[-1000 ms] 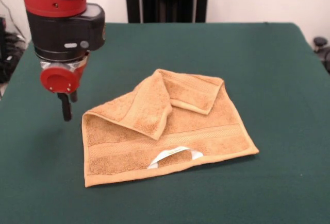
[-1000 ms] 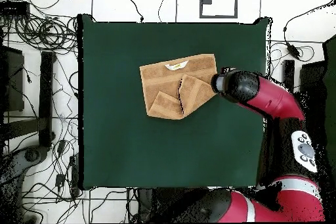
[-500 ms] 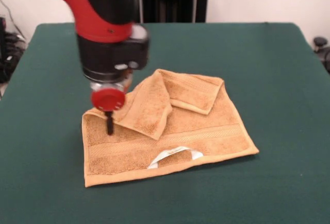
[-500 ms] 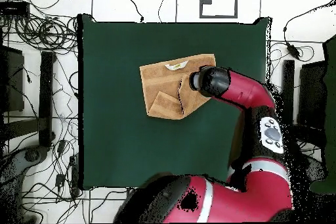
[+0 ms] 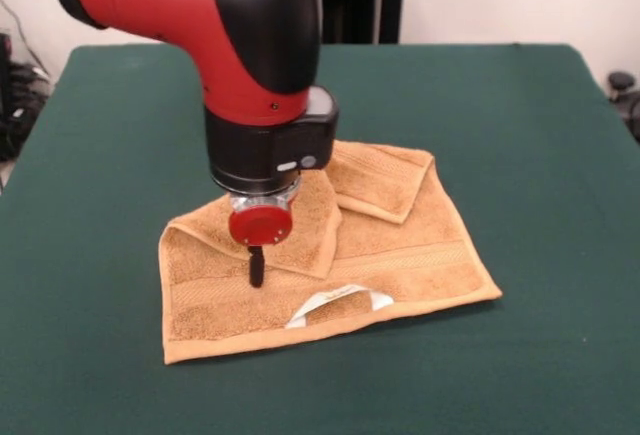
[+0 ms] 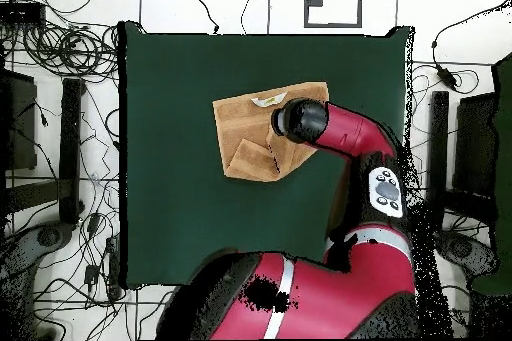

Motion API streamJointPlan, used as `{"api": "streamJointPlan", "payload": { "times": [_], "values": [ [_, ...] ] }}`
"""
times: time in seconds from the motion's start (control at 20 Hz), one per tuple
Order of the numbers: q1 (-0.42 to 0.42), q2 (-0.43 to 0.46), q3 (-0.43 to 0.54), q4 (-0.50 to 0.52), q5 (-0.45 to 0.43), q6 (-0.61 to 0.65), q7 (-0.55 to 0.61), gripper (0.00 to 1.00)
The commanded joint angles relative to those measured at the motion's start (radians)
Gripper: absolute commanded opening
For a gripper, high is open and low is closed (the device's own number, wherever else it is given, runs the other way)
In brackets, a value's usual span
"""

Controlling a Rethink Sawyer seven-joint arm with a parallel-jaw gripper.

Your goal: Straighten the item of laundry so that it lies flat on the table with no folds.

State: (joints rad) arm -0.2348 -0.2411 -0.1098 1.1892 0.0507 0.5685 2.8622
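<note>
Front view recorded my claw [image 5: 256,267] lowered over the towel [image 5: 400,255], its dark tip standing at the free edge of the larger folded flap [image 5: 300,230]; whether it touched the cloth could not be established. Only a single dark shape showed below the red wrist disc, so I cannot tell whether the claw was spread or pressed together.

The towel lay near the middle of the desk [image 5: 520,105], its bottom layer flat, with two flaps turned inward over it: the larger one beneath my wrist, a smaller one [image 5: 385,180] at the far corner. A white label [image 5: 335,300] showed near the front hem. The overhead view agreed, my arm covering part of the cloth.

Judgement: the step in hand was the approach to grasp the larger flap. The next move called for pinching that edge alone, not the layer beneath, then drawing it outward toward its own corner.
</note>
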Motion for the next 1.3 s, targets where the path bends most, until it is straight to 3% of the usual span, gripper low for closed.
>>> {"api": "streamJointPlan", "payload": {
  "times": [0.05,0.25,0.7,0.75,1.3],
  "values": [
    [-0.035,0.068,0.045,0.04,0.031,0.044,0.056,1.0],
    [-0.071,0.099,0.04,-0.002,0.016,0.097,-0.01,1.0],
    [-0.1,0.131,0.035,-0.014,-0.021,0.085,-0.049,1.0],
    [-0.102,0.13,0.037,-0.014,-0.024,0.087,-0.05,0.0],
    [-0.129,0.116,0.079,0.025,-0.033,0.032,-0.077,0.0]
  ]
}}
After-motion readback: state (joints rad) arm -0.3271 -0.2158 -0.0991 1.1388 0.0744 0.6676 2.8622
